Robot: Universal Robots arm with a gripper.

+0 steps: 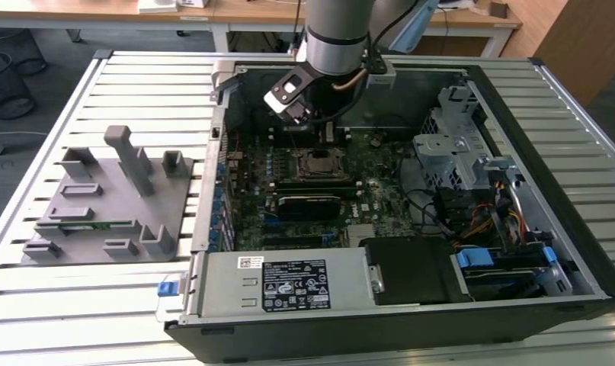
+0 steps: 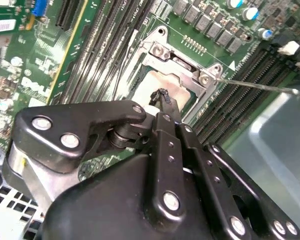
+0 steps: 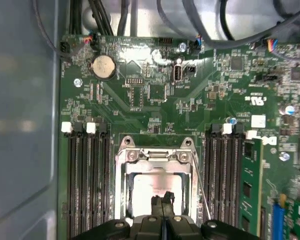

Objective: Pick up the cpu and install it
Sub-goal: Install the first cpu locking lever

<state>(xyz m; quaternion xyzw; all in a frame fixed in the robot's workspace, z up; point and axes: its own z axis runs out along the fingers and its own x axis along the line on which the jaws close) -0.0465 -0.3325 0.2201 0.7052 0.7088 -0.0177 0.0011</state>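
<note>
Hand [image 3: 162, 200] pinched shut, tips right over cpu [image 3: 145, 187], nothing seen between them. Cpu lies flat inside socket frame [image 3: 123, 170]. Prob. best: keep centred, move straight vertical, clear of frame & lever [image 2: 255, 86]. PSU label [image 1: 292, 284]: black w/ white print; board [image 3: 140, 95] has white lettering.
</note>
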